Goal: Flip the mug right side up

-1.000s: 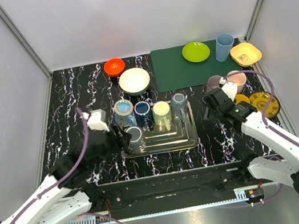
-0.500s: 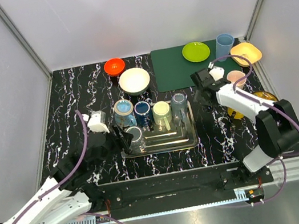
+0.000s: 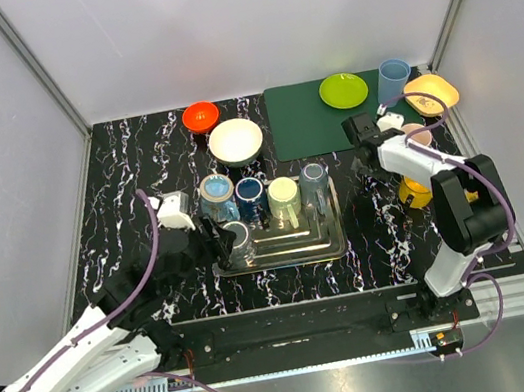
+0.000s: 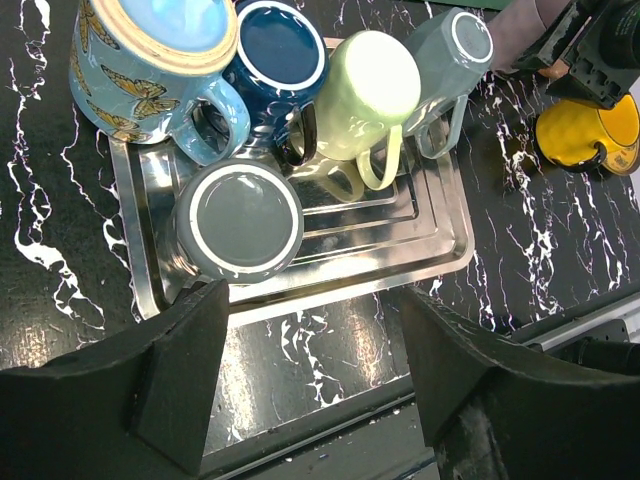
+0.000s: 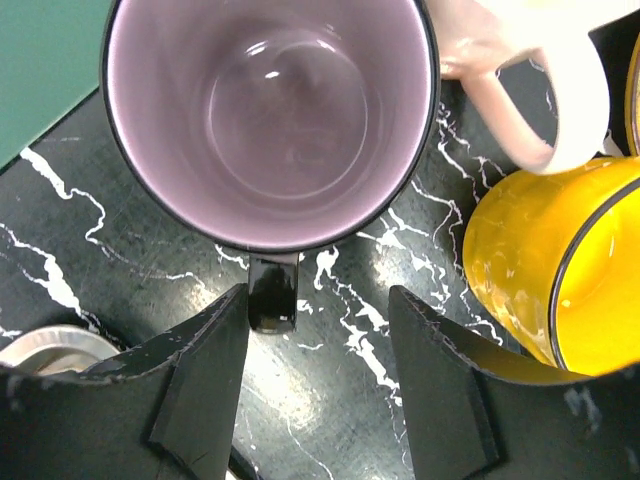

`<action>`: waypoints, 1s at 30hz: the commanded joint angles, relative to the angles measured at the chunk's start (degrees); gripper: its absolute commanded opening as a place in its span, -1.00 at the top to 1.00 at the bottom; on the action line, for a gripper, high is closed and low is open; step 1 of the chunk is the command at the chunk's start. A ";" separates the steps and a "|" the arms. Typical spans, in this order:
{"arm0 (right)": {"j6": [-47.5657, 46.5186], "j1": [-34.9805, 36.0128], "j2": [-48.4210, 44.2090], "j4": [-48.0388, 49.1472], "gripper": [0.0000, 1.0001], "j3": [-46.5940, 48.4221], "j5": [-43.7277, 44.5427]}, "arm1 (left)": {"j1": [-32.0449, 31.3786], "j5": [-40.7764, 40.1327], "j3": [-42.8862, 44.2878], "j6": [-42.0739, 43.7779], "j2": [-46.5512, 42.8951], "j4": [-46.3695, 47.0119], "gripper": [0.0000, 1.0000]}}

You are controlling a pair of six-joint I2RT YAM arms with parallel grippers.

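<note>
Several mugs stand base-up on the steel tray (image 4: 385,232): a grey one (image 4: 240,220) at the front left, with a butterfly-blue (image 4: 150,40), a navy (image 4: 278,50), a pale green (image 4: 368,85) and a grey-blue (image 4: 455,45) behind it. My left gripper (image 4: 310,300) hangs open just in front of the grey mug (image 3: 237,239), over the tray's near rim, holding nothing. My right gripper (image 5: 318,300) is open over an upright mauve mug with a black rim (image 5: 270,110). That mug's handle (image 5: 272,292) lies by the left finger, ungripped.
A yellow mug (image 5: 540,260) stands upright to the right of the right gripper (image 3: 364,130), and a pink mug (image 5: 530,70) stands behind it. A green mat (image 3: 310,121) holds a lime plate and a blue cup. White and orange bowls sit behind the tray.
The right arm has swung from the near right toward the back, over the mauve mug. The left gripper's jaws stand slightly wider, and the grey mug has stayed on the tray.
</note>
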 commanded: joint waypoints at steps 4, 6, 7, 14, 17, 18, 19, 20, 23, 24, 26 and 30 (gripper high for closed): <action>-2.25 -1.73 1.86 3.38 -0.21 3.51 3.73 | -0.19 -0.14 -0.03 0.50 1.13 4.29 -0.44; -2.78 -1.90 1.94 4.35 -0.16 3.60 3.47 | -0.11 -0.05 -0.03 0.32 1.57 4.47 -0.44; -3.13 -1.99 2.03 4.44 -0.08 3.77 3.21 | -0.19 -0.05 -0.03 0.24 1.75 4.55 -0.44; -4.01 -2.08 2.21 5.49 0.58 3.60 1.53 | -0.11 0.56 -0.29 -0.12 2.62 5.78 -0.44; -4.19 -1.99 1.68 5.75 0.89 2.90 0.92 | -0.20 0.91 -0.29 -0.20 3.06 5.96 -0.44; -4.28 -2.08 1.16 5.84 0.94 2.63 0.74 | -0.20 0.92 -0.38 -0.20 3.24 6.05 -0.44; -4.45 -1.99 0.89 5.84 1.00 2.46 0.65 | -0.20 1.00 -0.47 -0.29 3.24 6.05 -0.44; -4.63 -1.99 0.46 5.76 1.00 2.02 0.31 | -0.20 1.00 -0.47 -0.29 3.33 6.05 -0.43; -5.33 -1.91 -3.23 5.06 1.00 1.14 -1.36 | -0.20 1.00 -0.56 -0.29 3.24 6.14 -0.43; -5.51 -1.91 -6.29 4.70 1.00 1.05 -2.06 | -0.11 1.00 -0.38 -0.29 3.24 6.14 -0.43; -6.03 -1.73 -9.81 3.39 1.00 1.05 -4.08 | -0.20 0.57 -0.29 -0.12 3.24 6.22 -0.43; -6.91 -0.50 -19.82 -0.21 1.00 2.10 -7.25 | -0.11 -0.05 0.41 0.15 3.50 7.19 -0.43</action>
